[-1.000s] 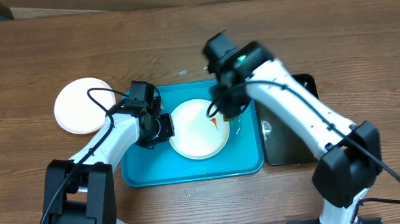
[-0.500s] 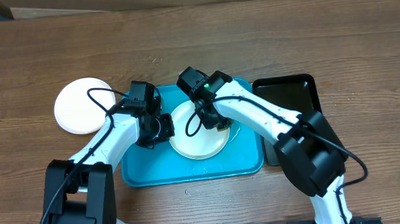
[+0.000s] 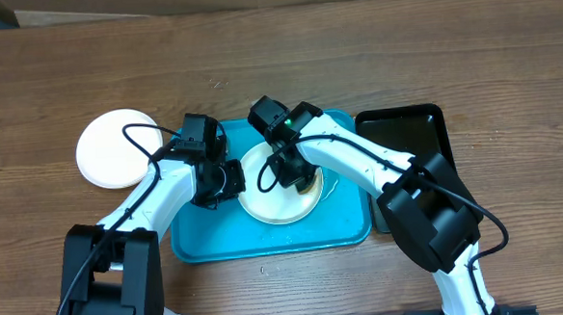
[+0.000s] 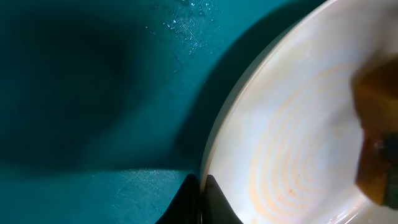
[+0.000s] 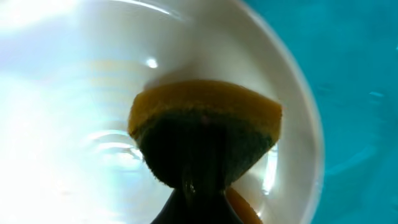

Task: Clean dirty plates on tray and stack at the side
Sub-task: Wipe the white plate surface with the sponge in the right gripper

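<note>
Tray: the big turquoise one, sitting mid-table, with a few water droplets on its floor in the left wrist view.

Dirty plate: lying flat in the middle of the tray. Pale, round, and up close you can see faint orange rings smeared over its face.

Left gripper: down at the left edge of the dirty plate. In its own camera the two dark fingertips are pinched together right at the rim, so it looks clamped onto the plate edge.

Right gripper: over the dirty plate, on the far-right part of it, clenched around the sponge.

Sponge: yellow foam with a dark green scrubby side, pressed down against the plate surface. It also pokes in at the right edge of the left wrist view.

Clean plate: plain white, out on the bare table to the left of the tray, not touching it.

Black tray: just beside the turquoise tray on the right, partly hidden under the right arm.

Table: brown wood grain.
</note>
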`<control>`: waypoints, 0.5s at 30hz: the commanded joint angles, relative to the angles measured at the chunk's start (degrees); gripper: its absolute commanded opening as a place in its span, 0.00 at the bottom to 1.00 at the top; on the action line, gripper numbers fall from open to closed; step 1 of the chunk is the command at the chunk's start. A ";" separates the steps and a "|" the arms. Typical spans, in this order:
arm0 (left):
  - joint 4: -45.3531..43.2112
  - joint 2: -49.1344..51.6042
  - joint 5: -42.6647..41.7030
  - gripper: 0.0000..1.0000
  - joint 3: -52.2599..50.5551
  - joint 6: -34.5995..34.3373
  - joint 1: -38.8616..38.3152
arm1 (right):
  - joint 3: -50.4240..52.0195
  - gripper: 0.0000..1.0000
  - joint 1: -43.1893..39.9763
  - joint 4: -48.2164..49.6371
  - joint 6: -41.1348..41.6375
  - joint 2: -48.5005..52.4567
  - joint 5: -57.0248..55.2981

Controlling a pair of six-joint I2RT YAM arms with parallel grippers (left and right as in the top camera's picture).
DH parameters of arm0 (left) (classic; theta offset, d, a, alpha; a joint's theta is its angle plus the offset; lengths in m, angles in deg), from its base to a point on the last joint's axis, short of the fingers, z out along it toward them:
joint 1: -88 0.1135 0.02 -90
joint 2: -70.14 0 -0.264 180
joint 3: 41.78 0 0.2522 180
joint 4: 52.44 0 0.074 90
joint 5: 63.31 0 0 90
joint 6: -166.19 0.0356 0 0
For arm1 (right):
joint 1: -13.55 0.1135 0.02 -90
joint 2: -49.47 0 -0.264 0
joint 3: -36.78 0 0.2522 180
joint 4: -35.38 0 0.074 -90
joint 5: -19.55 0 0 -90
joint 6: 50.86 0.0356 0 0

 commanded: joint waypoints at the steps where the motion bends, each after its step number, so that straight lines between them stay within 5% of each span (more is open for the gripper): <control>1: -0.02 0.55 -0.72 0.05 1.18 -0.52 0.20 | 0.09 0.04 0.07 1.18 0.35 0.98 8.94; 15: 0.02 0.55 -0.70 0.07 1.18 -0.50 0.20 | -18.16 0.04 -10.64 -14.36 -10.21 -0.39 32.57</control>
